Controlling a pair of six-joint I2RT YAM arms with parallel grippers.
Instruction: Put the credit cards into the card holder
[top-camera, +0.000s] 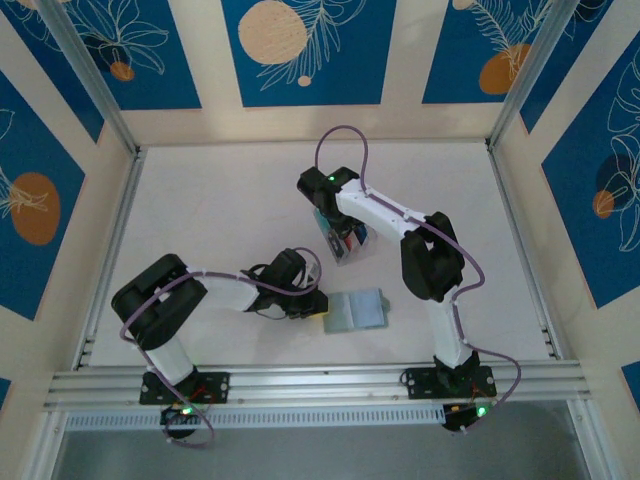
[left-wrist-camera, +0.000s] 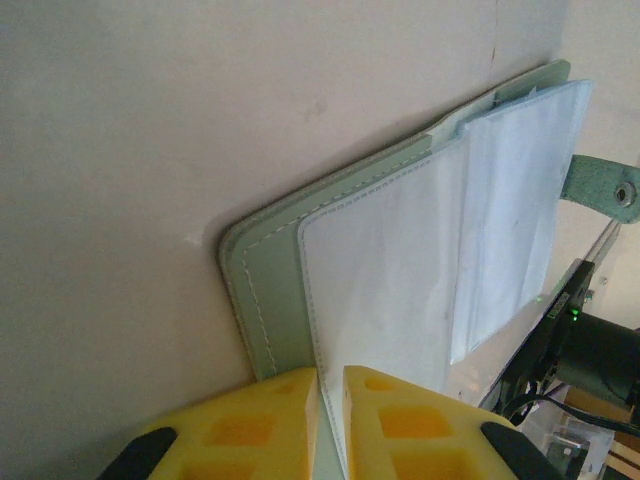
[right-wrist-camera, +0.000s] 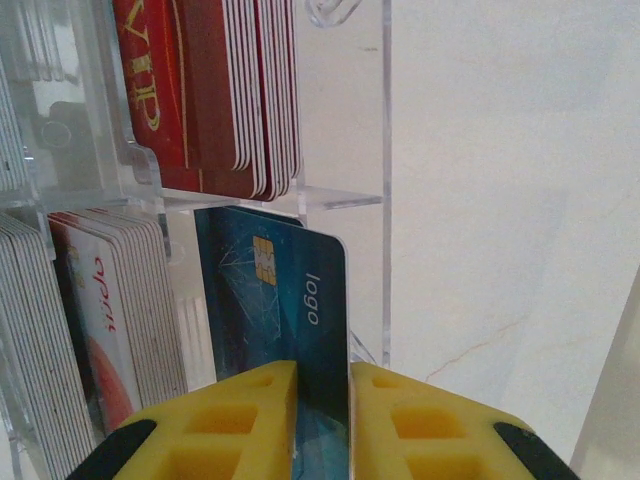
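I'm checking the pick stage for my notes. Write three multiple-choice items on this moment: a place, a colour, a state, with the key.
1. Where is the teal-blue card?
A. in the card holder
B. between the right gripper's fingers, at the clear box
C. flat on the table

2. What colour is the card stack above it in the right wrist view?
A. red
B. black
C. green

3. How does the card holder lie?
A. snapped shut
B. rolled up
C. open, clear sleeves showing

Key: B, the yellow fingers are still part open around its lower edge; A, that stack is plainly red; C, its pages lie spread with the snap tab free.
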